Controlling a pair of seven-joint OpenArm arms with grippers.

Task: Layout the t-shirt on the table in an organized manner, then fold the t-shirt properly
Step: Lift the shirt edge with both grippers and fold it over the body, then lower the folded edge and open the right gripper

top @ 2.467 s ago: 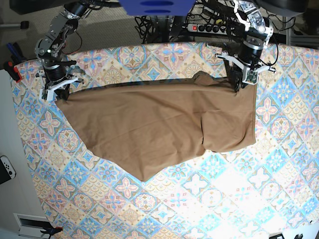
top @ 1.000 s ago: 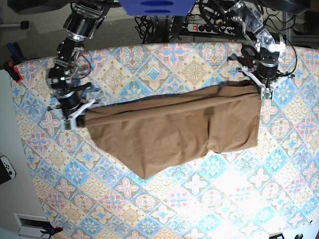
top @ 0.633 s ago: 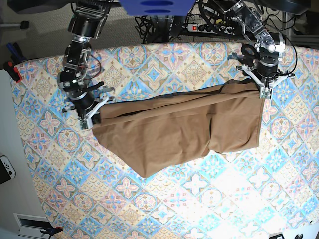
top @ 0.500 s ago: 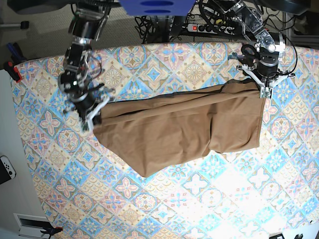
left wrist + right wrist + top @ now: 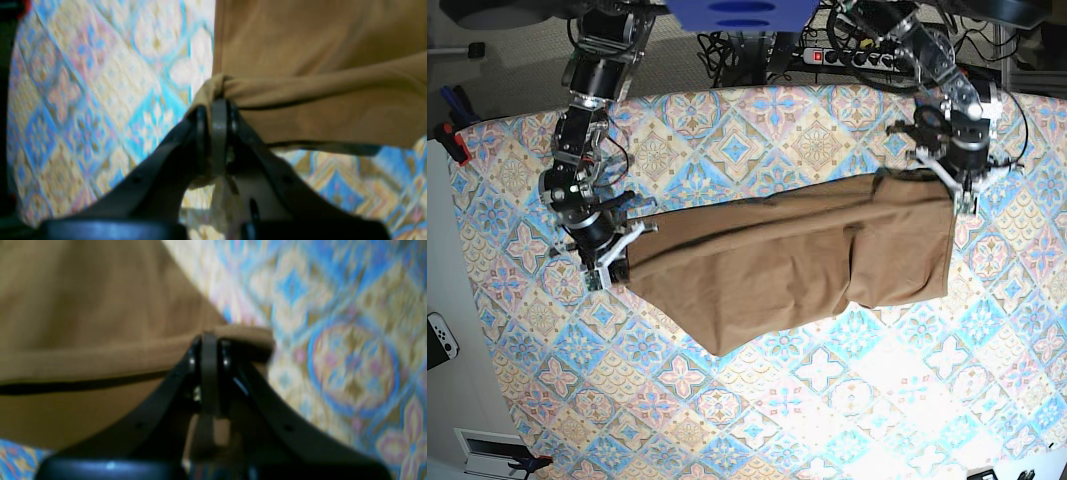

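Observation:
The tan t-shirt [image 5: 787, 255] lies stretched across the patterned table [image 5: 757, 420], folded over on itself, with a point of cloth hanging toward the front. My left gripper [image 5: 959, 192] is shut on the t-shirt's top right corner; in the left wrist view the t-shirt [image 5: 317, 66] bunches between the left gripper's [image 5: 215, 113] closed jaws. My right gripper [image 5: 617, 270] is shut on the t-shirt's left end; in the right wrist view a folded edge of the t-shirt [image 5: 100, 323] is pinched in the right gripper [image 5: 208, 350].
A power strip [image 5: 847, 56] and cables lie beyond the table's far edge. A white game controller [image 5: 439, 338] sits off the table at the left. A red-handled tool [image 5: 453, 142] lies near the far left corner.
My right gripper has carried the t-shirt's left end rightward and toward the front, laying the upper edge over. The left gripper has shifted slightly forward with its corner.

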